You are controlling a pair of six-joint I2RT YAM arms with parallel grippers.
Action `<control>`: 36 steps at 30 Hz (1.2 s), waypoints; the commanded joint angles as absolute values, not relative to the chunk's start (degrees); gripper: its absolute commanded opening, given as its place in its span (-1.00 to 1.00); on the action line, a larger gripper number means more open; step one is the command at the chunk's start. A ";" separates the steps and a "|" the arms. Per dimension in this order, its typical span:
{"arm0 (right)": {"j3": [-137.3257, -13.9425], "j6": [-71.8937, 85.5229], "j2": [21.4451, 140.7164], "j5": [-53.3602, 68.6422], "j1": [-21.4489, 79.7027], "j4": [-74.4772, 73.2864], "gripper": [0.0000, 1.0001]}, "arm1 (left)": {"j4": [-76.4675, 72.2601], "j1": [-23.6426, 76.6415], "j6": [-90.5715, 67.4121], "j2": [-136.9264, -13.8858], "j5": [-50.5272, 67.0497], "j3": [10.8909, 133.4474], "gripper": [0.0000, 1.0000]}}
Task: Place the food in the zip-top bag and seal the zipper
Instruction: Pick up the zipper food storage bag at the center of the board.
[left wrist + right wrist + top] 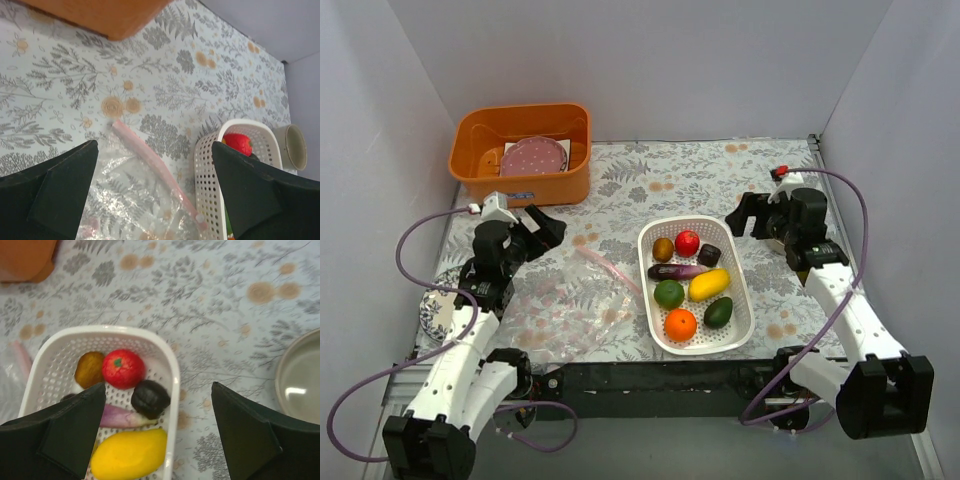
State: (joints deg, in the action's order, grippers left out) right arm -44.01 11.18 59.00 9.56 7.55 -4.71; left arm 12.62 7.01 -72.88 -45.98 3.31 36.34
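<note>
The food lies in a white perforated basket [742, 300]: a red apple [687, 243], a yellow mango [709, 285], a purple eggplant [678, 271], an orange [680, 324], and green and brown pieces. The clear zip-top bag [570, 305] lies flat left of the basket, and its pink zipper [610, 268] points toward the basket. My left gripper [545, 228] is open and empty above the bag's far end; the left wrist view shows the zipper [150, 155] between its jaws [154, 146]. My right gripper [745, 215] is open and empty above the basket's far right rim [170, 365].
An orange bin [525, 185] holding a pink speckled plate [532, 157] stands at the back left. A beige bowl [300, 380] sits right of the basket. A patterned plate [435, 312] lies under the left arm. Grey walls enclose the table.
</note>
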 commanded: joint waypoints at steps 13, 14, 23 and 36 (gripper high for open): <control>-49.66 11.51 73.12 28.57 10.99 -16.08 0.48 | 23.12 21.26 -76.29 -59.76 3.60 41.57 0.96; -50.09 11.60 73.82 27.69 10.90 -16.95 0.48 | 23.29 21.62 -76.38 -60.46 3.17 41.57 0.96; -55.80 9.49 83.21 16.11 10.99 -20.56 0.57 | 25.93 24.70 -77.52 -68.55 1.67 43.94 0.96; -63.28 6.24 86.23 19.24 10.90 -22.06 0.61 | 27.07 28.12 -79.28 -81.72 0.70 49.57 0.96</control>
State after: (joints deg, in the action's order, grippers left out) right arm -59.94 8.40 88.33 15.75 11.11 -21.52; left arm 26.22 27.44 -78.41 -78.13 1.85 46.37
